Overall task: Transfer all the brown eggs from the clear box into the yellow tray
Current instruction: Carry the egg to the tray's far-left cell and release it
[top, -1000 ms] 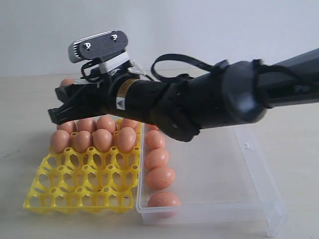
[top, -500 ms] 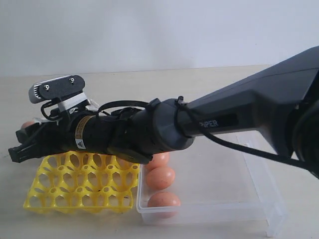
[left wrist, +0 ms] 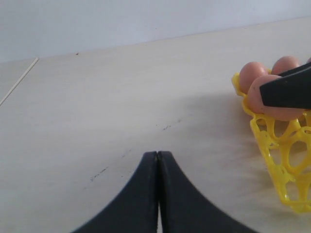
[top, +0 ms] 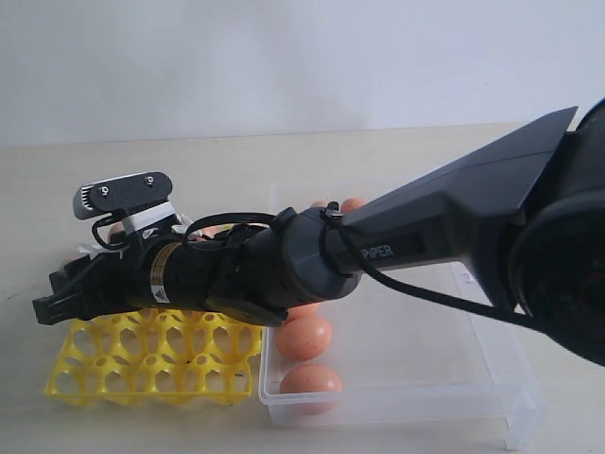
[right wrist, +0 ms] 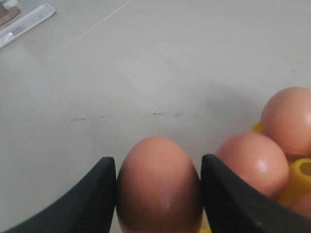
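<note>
Since half a second ago the right gripper (top: 59, 298) has sunk lower and drawn slightly back toward the yellow tray (top: 151, 357). It is clamped on a brown egg (right wrist: 158, 187), with its fingers (right wrist: 92, 194) pressed to both sides. The right wrist view shows this. Two more eggs (right wrist: 252, 162) sit in tray cups just beside it. Under the arm, the clear box (top: 425, 378) holds loose eggs (top: 304, 338). The left gripper (left wrist: 158, 162), fingers together, hangs over the pale scuffed table (left wrist: 97, 97). A plain white wall (top: 284, 57) stands behind.
</note>
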Controlling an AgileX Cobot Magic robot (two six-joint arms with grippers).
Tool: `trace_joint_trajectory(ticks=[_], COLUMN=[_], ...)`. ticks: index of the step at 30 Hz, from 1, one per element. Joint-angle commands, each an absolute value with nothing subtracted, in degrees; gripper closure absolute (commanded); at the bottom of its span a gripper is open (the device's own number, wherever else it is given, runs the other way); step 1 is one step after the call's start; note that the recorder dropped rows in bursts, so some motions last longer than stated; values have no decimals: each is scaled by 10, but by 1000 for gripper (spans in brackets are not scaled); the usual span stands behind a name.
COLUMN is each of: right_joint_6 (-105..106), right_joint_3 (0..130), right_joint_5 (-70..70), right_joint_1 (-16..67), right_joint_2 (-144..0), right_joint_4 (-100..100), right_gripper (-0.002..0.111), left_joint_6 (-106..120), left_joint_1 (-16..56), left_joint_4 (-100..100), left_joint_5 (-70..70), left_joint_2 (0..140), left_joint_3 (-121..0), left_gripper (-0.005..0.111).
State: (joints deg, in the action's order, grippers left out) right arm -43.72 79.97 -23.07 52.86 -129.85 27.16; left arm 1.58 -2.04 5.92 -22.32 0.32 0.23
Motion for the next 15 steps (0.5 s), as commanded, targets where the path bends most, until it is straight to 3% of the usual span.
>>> trace_joint_trajectory(ticks=[1, 4, 6, 7, 11, 15], right_joint_6=[-440, -440, -440, -440, -423, -292], right_joint_3=[804, 804, 804, 804, 804, 804], right_joint_5=[-229, -228, -220, -214, -174, 11], right_joint_1=[530, 529, 529, 529, 529, 523], right_joint_2=[-1298, -1298, -1298, -1298, -1277, -1172], right_joint_4=[273, 268, 254, 254, 254, 235], right_gripper=[84, 52, 35, 34, 40, 72], left_joint_6=[13, 13, 13, 13, 13, 13], left_joint_1=[-17, -17, -17, -17, -17, -17], left_joint_4=[58, 58, 58, 58, 58, 58], left_joint_5=[-218, -218, -218, -218, -218, -218], left_joint_2=[0, 0, 0, 0, 0, 0], left_joint_3=[0, 0, 0, 0, 0, 0], left_gripper=[107, 107, 107, 107, 107, 107])
